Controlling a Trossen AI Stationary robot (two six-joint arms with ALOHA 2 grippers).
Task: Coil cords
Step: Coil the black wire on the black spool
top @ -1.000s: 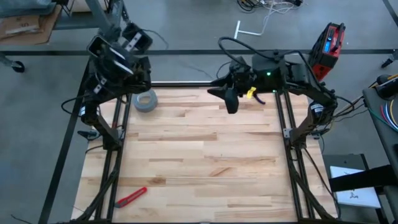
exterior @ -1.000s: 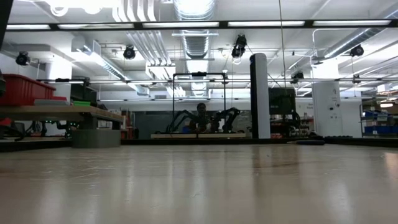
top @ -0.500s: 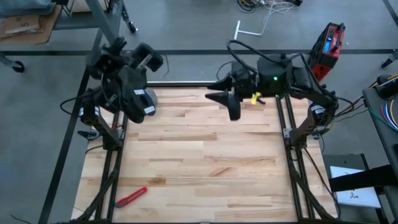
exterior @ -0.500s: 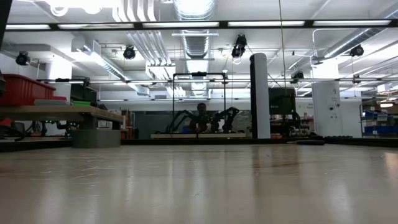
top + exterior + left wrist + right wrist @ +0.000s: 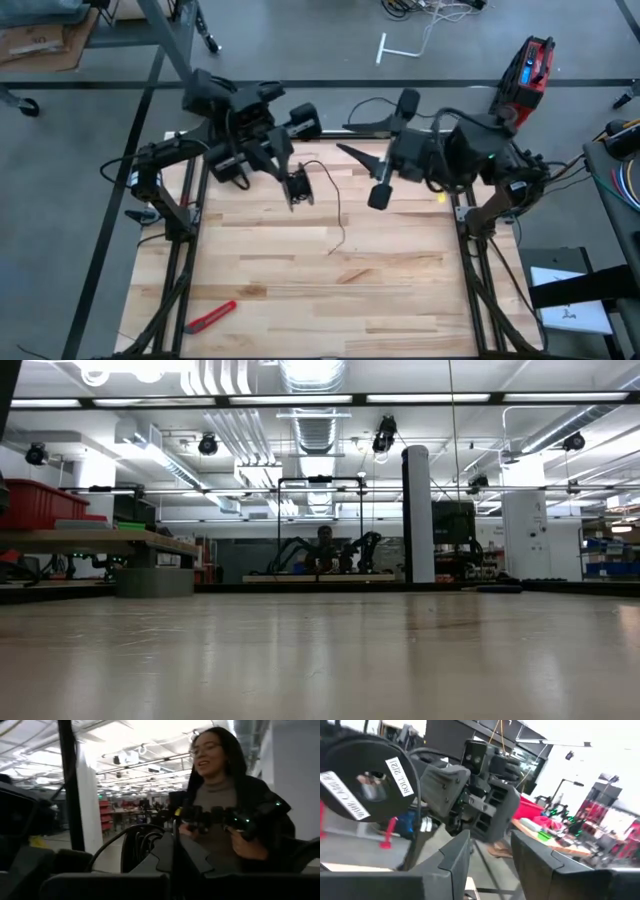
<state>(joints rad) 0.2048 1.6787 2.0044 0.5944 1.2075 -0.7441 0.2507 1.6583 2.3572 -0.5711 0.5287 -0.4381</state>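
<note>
high view: left gripper [image 5: 297,190] up over the table [image 5: 300,290], clenched on the reel [image 5: 299,186], cord [image 5: 335,205] hanging down. right gripper [image 5: 362,170] near, fingers apart.

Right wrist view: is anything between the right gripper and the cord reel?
Nothing visible does. The reel, up at the left gripper, faces the open right gripper across open air. Its thin cord hangs toward the table.
</note>
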